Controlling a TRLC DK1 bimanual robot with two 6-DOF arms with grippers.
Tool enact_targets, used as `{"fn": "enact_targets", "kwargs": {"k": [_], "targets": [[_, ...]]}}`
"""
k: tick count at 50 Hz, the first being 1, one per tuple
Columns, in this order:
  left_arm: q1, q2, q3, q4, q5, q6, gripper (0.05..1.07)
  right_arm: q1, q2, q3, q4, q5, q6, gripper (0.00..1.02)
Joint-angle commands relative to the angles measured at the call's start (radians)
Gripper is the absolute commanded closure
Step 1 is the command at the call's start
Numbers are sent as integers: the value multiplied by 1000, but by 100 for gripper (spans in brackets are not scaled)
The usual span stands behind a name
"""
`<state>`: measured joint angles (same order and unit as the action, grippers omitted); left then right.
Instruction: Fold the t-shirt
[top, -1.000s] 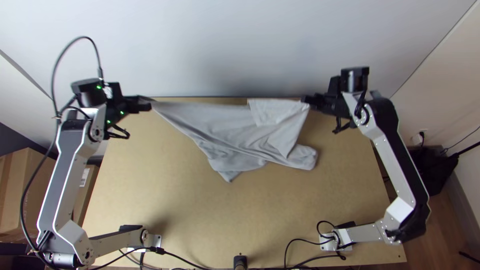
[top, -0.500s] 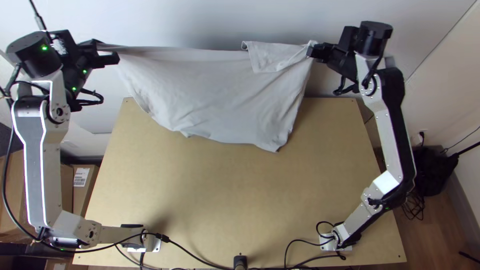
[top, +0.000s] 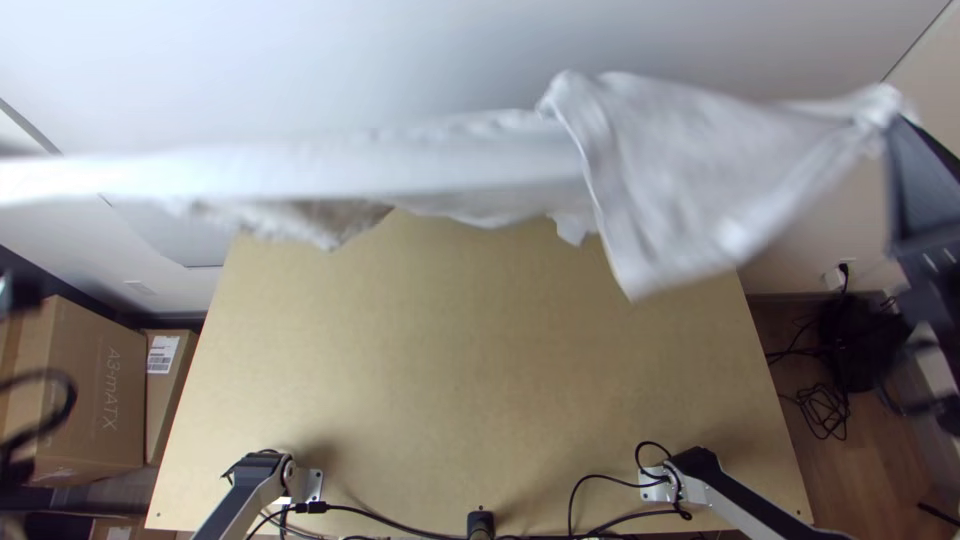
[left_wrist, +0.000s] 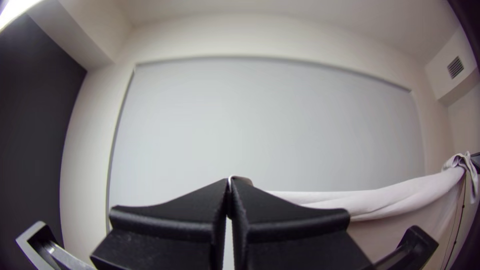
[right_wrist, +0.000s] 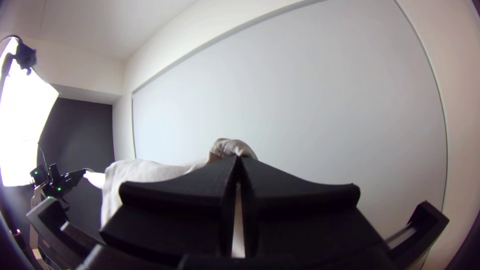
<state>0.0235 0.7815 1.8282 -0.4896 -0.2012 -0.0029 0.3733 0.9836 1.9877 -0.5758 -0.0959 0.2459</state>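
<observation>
The t-shirt (top: 680, 175) hangs stretched in the air over the far side of the table (top: 480, 350), its corners pinched in the closed left tool (left_wrist: 230, 184) and right tool (right_wrist: 238, 161). Best level both, pull gently, let the right-hand flap settle, then lower evenly.

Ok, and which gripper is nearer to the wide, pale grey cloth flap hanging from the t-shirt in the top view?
Right. The right gripper holds the t-shirt at the outer corner of the flap; the left gripper holds the shirt's opposite end, across the stretched span.
</observation>
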Motion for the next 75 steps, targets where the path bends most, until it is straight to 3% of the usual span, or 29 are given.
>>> {"fn": "enact_targets", "kwargs": {"k": [1, 14, 23, 28, 34, 42, 52, 63, 69, 75], "targets": [[6, -131, -61, 17, -20, 44, 105, -1, -97, -70, -38, 22, 7, 100], [-2, -209, -67, -24, -18, 66, 105, -13, -158, -70, -79, 21, 20, 100], [-4, -215, -185, -30, -17, 0, 105, -11, -115, -112, -76, 21, 69, 100], [-57, -243, -348, -49, -17, -35, 105, -7, -126, -268, -78, 21, 102, 100], [-122, -320, -653, -50, -9, -66, 105, 22, -203, -619, 8, 22, 102, 100], [-132, -396, -1072, 52, 89, -105, 105, 29, -243, -1012, 165, 13, 144, 100], [-148, -257, -1330, 260, 137, -166, 105, 21, -111, -1294, 404, -36, 201, 100], [-120, 117, -1379, 571, 177, -172, 105, -17, 233, -1323, 666, -51, 197, 100], [-85, 312, -1354, 720, 201, -172, 105, -57, 405, -1254, 735, -64, 182, 100], [-48, 496, -1276, 773, 215, -177, 105, -85, 544, -1156, 758, -70, 165, 100]]}}
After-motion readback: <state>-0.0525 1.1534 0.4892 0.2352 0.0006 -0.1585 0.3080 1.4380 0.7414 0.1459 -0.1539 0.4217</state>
